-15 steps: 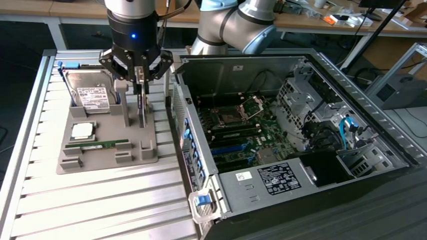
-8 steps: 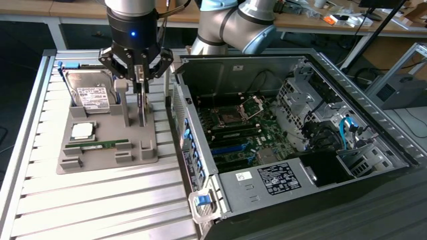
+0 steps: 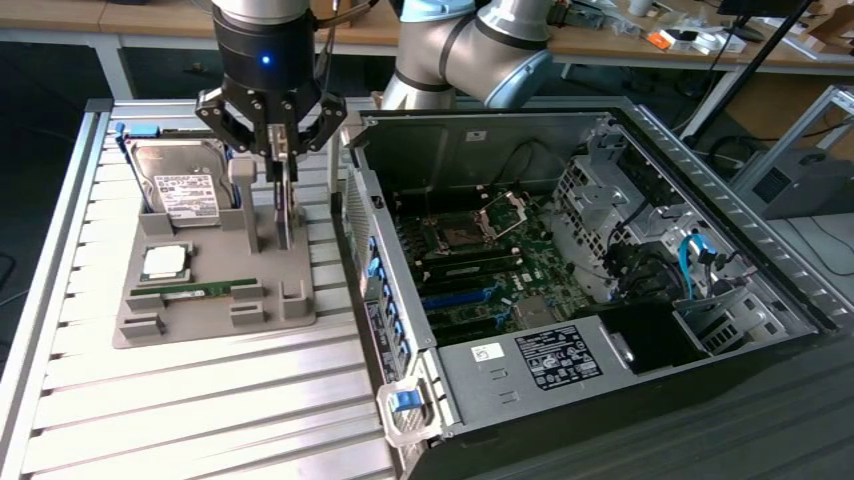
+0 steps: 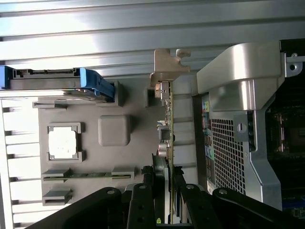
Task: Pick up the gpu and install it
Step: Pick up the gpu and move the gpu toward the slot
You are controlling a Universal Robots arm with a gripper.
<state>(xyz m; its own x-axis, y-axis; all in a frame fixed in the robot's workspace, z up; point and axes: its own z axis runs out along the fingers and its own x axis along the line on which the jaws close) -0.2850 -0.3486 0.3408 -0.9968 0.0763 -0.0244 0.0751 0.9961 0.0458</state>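
The gpu [image 3: 284, 215] stands on edge directly beneath the gripper [image 3: 279, 170], a thin dark card seen almost edge-on, with its top edge caught between the two fingers. In the wrist view the fingers [image 4: 159, 176] sit on either face of the card [image 4: 169, 129], one on each side and pressed against it, so the gripper [image 4: 168, 164] is clamped on the gpu. The card runs straight away from the fingers and ends in its metal bracket [image 4: 167, 67] at the far end. Its lower edge reaches down to the gray holder [image 3: 214, 325] below the gripper; whether it sits in the holder's slot or hangs just clear of it cannot be told.

The other parts in the holder lie off to the gripper's side, towards the exterior view's left. A hard drive [image 3: 180, 185] with a white label leans in its cradle just beside the gripper. A square processor [image 3: 166, 262] lies lower down, and a narrow green memory stick [image 3: 200, 290] lies beyond that.

On the gripper's other side, towards the exterior view's right, an open computer case [image 3: 561, 360] lies with its motherboard [image 3: 481, 250] facing up. Its perforated rear wall is just beside the held card in the wrist view. Holder and case both rest on a ribbed metal table [image 3: 200, 410] under the gripper.
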